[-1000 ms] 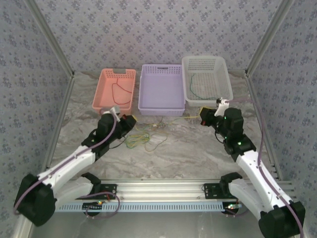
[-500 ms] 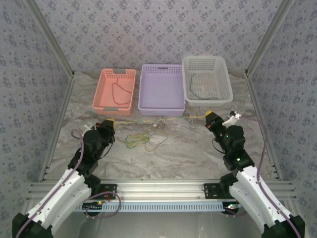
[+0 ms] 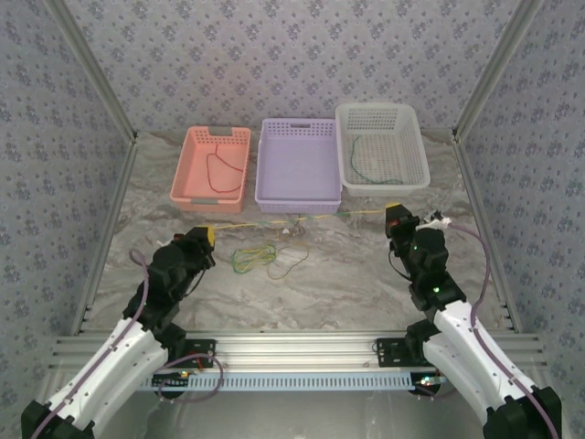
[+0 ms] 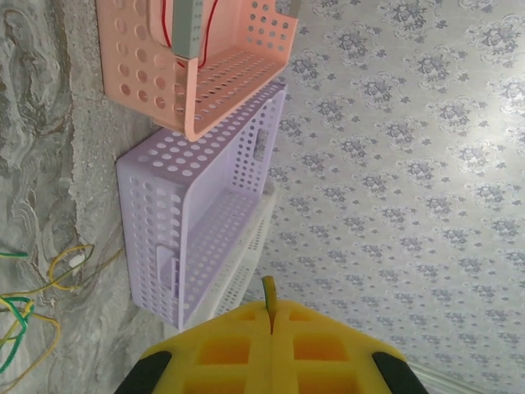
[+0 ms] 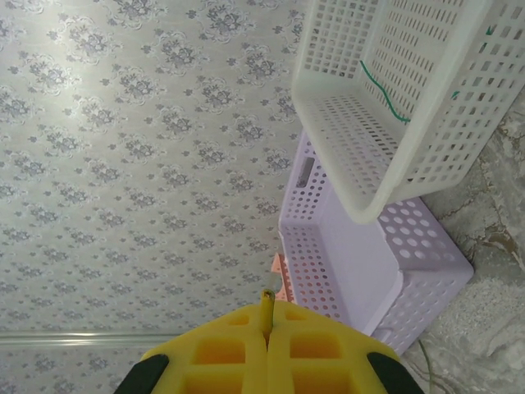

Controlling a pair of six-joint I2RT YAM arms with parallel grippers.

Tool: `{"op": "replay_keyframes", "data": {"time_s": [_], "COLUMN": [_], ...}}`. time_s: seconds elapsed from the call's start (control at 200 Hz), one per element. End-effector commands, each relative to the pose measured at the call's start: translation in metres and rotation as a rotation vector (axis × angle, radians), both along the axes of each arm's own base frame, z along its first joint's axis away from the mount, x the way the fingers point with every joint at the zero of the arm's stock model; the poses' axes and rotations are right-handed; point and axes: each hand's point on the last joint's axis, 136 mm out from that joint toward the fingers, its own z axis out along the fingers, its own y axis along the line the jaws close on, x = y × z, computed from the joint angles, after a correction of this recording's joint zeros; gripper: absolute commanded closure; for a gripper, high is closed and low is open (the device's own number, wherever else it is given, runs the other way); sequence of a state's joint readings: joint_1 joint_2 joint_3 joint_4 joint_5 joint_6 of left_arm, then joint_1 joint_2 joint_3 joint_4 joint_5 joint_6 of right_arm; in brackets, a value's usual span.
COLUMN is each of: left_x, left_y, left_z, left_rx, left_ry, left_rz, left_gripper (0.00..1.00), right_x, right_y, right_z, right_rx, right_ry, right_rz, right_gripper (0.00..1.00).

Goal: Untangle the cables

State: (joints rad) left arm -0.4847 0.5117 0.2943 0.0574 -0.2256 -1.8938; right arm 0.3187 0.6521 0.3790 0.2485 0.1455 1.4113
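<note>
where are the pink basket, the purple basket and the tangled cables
pink basket [image 3: 182, 170], top external view, left wall
purple basket [image 3: 297, 169], top external view, bare floor
tangled cables [image 3: 247, 259], top external view, green-yellow loops

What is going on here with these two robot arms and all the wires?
Two arms are untangling thin cables. The left gripper and right gripper are each shut on one end of a yellow cable, which is stretched between them in front of the baskets. A green-and-yellow tangle lies loose on the table. The pink basket and white basket hold one cable each.
</note>
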Motion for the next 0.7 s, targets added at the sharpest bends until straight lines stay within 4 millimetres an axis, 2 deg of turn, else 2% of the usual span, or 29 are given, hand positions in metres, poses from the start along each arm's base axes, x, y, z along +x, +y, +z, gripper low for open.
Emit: {"op": "replay_keyframes", "data": {"time_s": [0.0,0.065,0.13,0.18,0.305,0.42,0.5,0.58,0.695], "left_x": [0.019,0.036,0.057,0.077,0.139,0.200,0.241,0.277,0.324], "left_y": [0.048,0.037,0.027,0.017,-0.010,-0.051,-0.079,-0.102,-0.135], "left_z": [0.008,0.024,0.048,0.065,0.100,0.125,0.132,0.129,0.106], "left_rx": [0.146,0.186,0.237,0.258,0.326,0.360,0.377,0.402,0.390], "left_ry": [-0.023,-0.053,-0.106,-0.154,-0.243,-0.325,-0.367,-0.384,-0.385], "left_rz": [0.248,0.192,0.138,0.093,-0.033,-0.196,-0.301,-0.390,-0.511], "left_gripper": [1.00,1.00,1.00,1.00,1.00,1.00,1.00,1.00,1.00], "right_x": [0.008,0.012,0.013,0.012,0.007,0.010,0.016,0.027,0.054], "right_y": [-0.039,-0.015,0.007,0.016,0.033,0.056,0.078,0.096,0.117], "right_z": [0.053,0.060,0.056,0.051,0.035,0.029,0.032,0.036,0.036], "right_rx": [-0.132,-0.248,-0.319,-0.349,-0.371,-0.363,-0.397,-0.458,-0.587], "right_ry": [-0.106,-0.108,-0.100,-0.091,-0.067,-0.038,-0.045,-0.035,-0.038], "right_rz": [-0.188,-0.066,0.039,0.073,0.092,0.095,0.105,0.119,0.152], "right_gripper": [1.00,1.00,1.00,1.00,1.00,1.00,1.00,1.00,1.00]}}
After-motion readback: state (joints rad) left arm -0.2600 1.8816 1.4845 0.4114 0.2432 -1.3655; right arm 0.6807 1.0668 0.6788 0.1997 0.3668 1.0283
